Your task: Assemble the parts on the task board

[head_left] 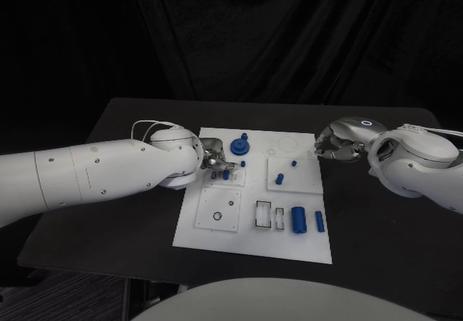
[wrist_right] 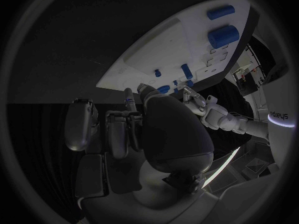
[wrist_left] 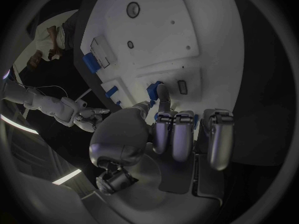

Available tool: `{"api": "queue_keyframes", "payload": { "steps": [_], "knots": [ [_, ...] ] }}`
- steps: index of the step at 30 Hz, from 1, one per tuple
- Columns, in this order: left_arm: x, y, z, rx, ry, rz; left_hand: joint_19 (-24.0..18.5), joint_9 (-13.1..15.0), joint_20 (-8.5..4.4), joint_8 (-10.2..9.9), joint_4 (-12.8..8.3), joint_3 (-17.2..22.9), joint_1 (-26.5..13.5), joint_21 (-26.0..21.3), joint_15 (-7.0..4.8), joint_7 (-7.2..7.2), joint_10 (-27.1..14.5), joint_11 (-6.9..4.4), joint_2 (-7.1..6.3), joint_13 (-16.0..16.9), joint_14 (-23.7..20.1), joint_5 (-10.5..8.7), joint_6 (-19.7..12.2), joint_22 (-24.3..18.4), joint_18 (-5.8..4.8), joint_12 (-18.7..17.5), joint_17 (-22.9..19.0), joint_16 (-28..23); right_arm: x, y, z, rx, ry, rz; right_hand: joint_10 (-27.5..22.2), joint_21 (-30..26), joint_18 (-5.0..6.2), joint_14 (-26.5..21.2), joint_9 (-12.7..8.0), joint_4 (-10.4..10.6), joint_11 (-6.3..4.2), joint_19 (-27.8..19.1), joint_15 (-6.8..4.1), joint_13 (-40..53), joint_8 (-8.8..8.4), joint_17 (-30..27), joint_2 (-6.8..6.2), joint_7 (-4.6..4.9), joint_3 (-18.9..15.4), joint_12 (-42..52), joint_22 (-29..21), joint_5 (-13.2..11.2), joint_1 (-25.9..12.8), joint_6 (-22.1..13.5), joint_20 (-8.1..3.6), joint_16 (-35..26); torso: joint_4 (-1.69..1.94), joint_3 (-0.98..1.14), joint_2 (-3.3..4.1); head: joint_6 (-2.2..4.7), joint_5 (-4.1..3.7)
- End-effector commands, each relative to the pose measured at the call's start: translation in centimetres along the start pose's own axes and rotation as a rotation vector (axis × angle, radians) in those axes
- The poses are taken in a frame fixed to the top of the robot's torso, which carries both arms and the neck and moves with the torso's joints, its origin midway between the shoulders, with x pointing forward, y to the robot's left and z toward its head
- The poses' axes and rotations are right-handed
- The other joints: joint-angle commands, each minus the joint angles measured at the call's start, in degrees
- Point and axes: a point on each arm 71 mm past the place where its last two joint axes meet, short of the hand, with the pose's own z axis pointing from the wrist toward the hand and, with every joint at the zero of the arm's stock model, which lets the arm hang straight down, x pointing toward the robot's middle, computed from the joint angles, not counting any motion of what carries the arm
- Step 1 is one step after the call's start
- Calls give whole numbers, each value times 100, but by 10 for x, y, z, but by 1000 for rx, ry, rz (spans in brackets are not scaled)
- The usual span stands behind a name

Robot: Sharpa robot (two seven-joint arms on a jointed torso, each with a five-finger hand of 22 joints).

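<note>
The white task board [head_left: 253,231] lies mid-table. My left hand [head_left: 214,163] is over its upper left. There its thumb and one outstretched finger [wrist_left: 162,92] pinch a small blue peg [head_left: 226,174] [wrist_left: 153,89] standing in a small oblong plate. Its other fingers are curled. A blue round part with a stem [head_left: 239,146] stands just beyond that hand. My right hand [head_left: 333,147] hovers at the board's far right edge, fingers [wrist_right: 118,132] curled in with nothing in them. Other blue pegs [head_left: 280,178] stand mid-board.
A thick blue cylinder [head_left: 299,217] [wrist_right: 223,36] and a thin one [head_left: 319,222] [wrist_right: 221,11] lie at the board's near right, beside rectangular slots [head_left: 263,214]. A square plate with a round hole [head_left: 218,210] sits near left. Bare black table [head_left: 386,227] surrounds the board.
</note>
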Motion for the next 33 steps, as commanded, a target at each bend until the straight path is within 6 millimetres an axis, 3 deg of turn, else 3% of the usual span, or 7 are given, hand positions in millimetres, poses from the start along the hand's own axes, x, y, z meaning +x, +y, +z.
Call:
{"api": "queue_keyframes", "payload": {
  "steps": [1,22,30,33],
  "knots": [
    [2,0,0,0,21,6,478,10,-36,30,-39,4,72,6,-43,-17,588,-44,-5,1494,595,31,-32,1407,-29,20,1506,15,2,-2,-1,20,11,-3,387,-19,58,595,-8,3,30,-42,20,1299,-29,1510,16,9,45,-32,1000,24,58,14,13,17,-1,1,-3,-1,3],
    [3,2,-1,3,28,8,460,44,-39,-34,-175,14,224,-21,-35,7,588,-29,-87,1494,595,113,-176,1394,-22,20,1506,15,4,-2,-1,25,13,-2,382,-30,59,595,-12,7,32,-44,20,1292,-35,1510,18,13,47,-38,996,26,50,10,12,17,0,2,-5,-1,6],
    [2,2,-1,9,27,7,460,48,-35,-62,-286,68,342,-24,-31,9,588,-26,-91,1494,595,284,-185,1395,-22,20,1506,15,4,-3,-1,26,14,-2,382,-30,59,595,-12,7,32,-44,20,1292,-35,1510,18,13,47,-38,996,26,50,10,12,17,-1,1,0,-1,2],
    [2,2,-1,11,28,8,456,49,-35,-78,-347,111,398,-32,-32,7,588,-27,-94,1494,595,434,-186,1393,-20,20,1506,15,5,-3,-1,26,15,-2,382,-30,59,595,-12,7,32,-44,20,1292,-35,1510,18,13,47,-38,996,26,50,10,12,17,-1,3,1,-1,6]
  ]
}}
